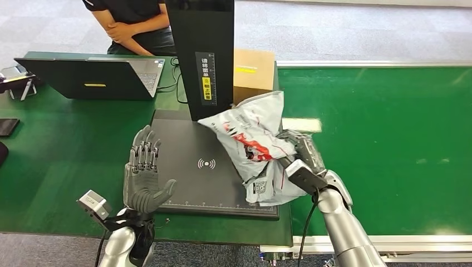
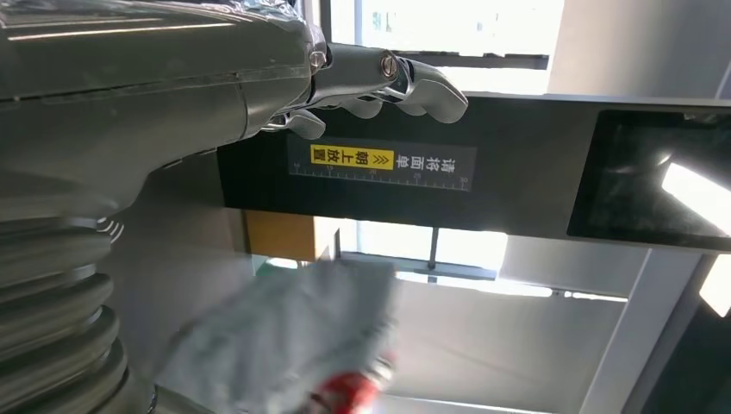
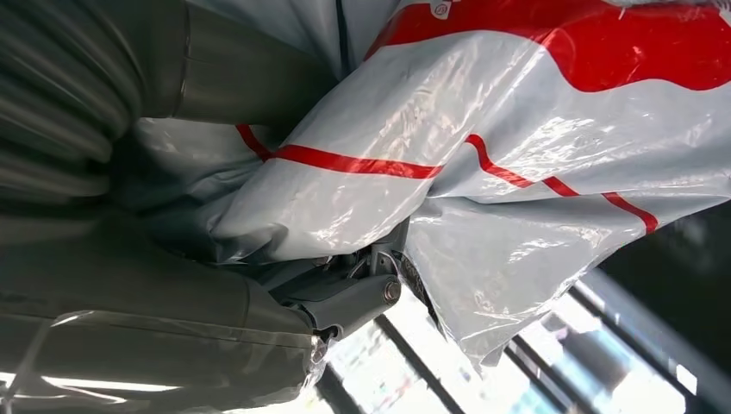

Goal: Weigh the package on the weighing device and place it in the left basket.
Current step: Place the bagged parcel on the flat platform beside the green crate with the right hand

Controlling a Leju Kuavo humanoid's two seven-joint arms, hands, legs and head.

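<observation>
1. The left robot hand [image 1: 143, 175] stands upright at the near left corner of the scale [image 1: 189, 167], palm toward the platform, fingers spread, holding nothing.
2. The right robot hand [image 1: 303, 158] grips the package [image 1: 253, 144]; in the head view the bag hides most of its fingers, and in the right wrist view crumpled plastic wraps over them, so only a dark finger part [image 3: 345, 293] shows under the folds.
3. The package, a grey plastic mailer with red print, hangs tilted over the right side of the scale, right of the wireless mark [image 1: 206, 163]. Its lower end seems to touch the platform's near right edge, though the folds make this hard to tell.
4. In the left wrist view the package [image 2: 276, 345] is blurred, below the left robot hand's fingers [image 2: 422, 86].
5. The scale's black post [image 1: 203, 55] rises behind, its top cut off; a cardboard box [image 1: 253, 72] is half hidden behind it.
6. Farther left on the green tabletop [image 1: 55, 150] sits an open laptop [image 1: 94, 78]; beyond it a person [image 1: 133, 25] sits with arms crossed, cut off at the frame's top.
</observation>
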